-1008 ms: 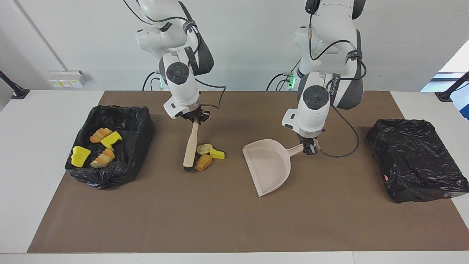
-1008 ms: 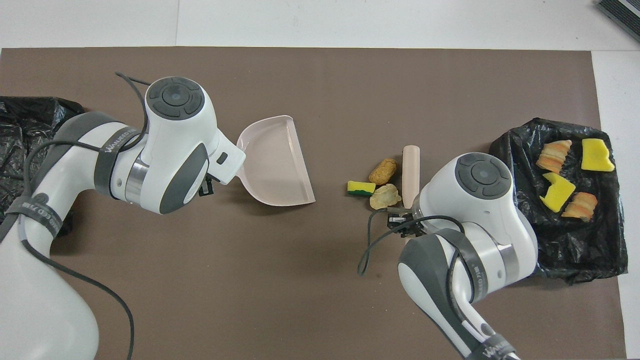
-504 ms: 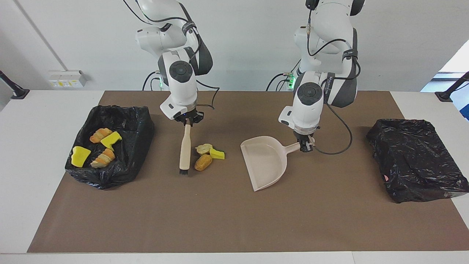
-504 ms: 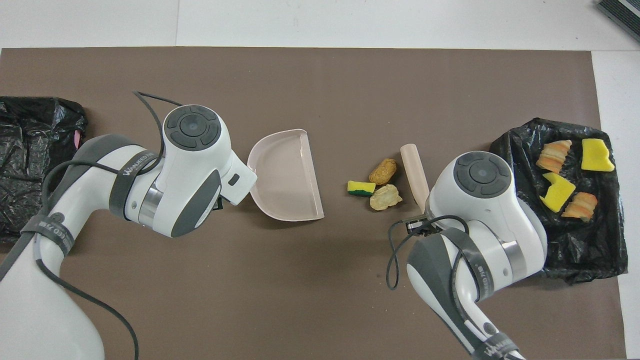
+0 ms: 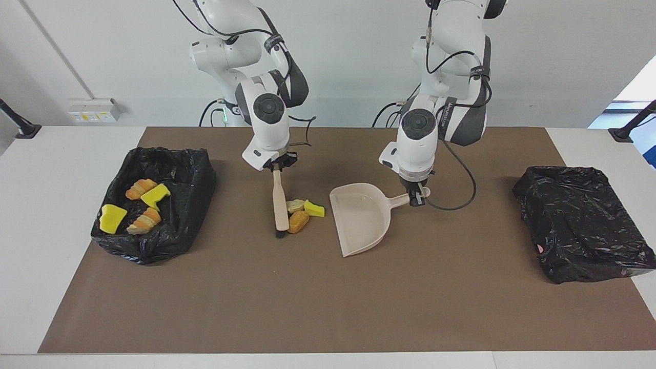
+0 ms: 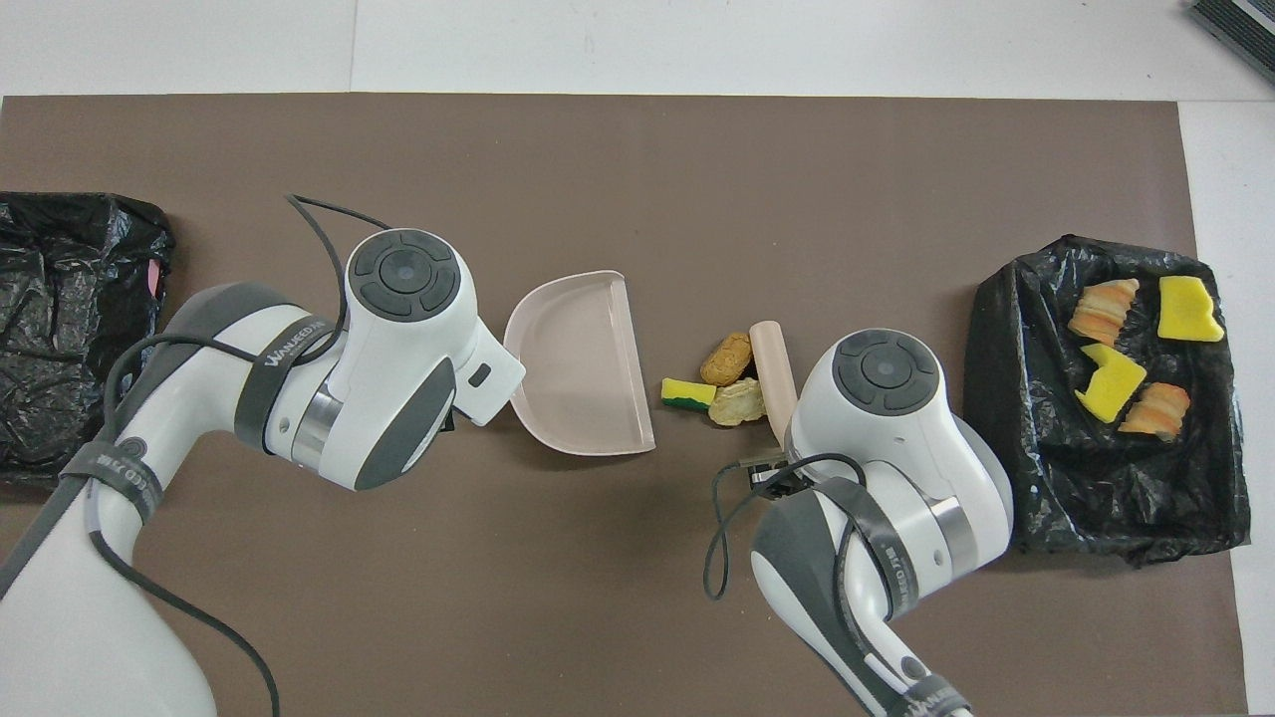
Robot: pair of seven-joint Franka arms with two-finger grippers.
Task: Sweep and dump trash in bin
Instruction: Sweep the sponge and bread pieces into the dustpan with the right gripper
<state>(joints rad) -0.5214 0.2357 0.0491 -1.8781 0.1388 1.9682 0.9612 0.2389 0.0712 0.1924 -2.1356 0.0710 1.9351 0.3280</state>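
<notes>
Looking from overhead, my own wrist housings cover both end effectors; only the facing view shows them. My right end effector [image 5: 277,166] is clenched on the top of the brush [image 5: 280,202], a smooth beige rod-shaped handle with a dark bristle tuft at its lower end, which meets the brown mat [image 5: 328,307]. My left end effector [image 5: 416,197] is clenched on the stub handle of the dustpan [image 5: 359,218], a pale, smooth plastic scoop with a straight open lip and low raised walls; whether its base touches the mat I cannot tell.

Three loose trash pieces [image 5: 302,214] lie clustered on the mat between brush and dustpan: a yellow sponge block with a green face, a pale tan crinkled lump and an orange-brown bread-like lump. They sit just beside the brush handle, below my right end effector, with the sponge block nearest the dustpan's lip. Four more pieces, two yellow sponge chunks and two striped bread-like rolls, rest in the bin [image 5: 192,179] lined with crinkled glossy black plastic at the right arm's end of the worktop [image 5: 51,205]. A second black bag-covered bin [image 5: 579,220] sits at the left arm's end; its contents are hidden.
</notes>
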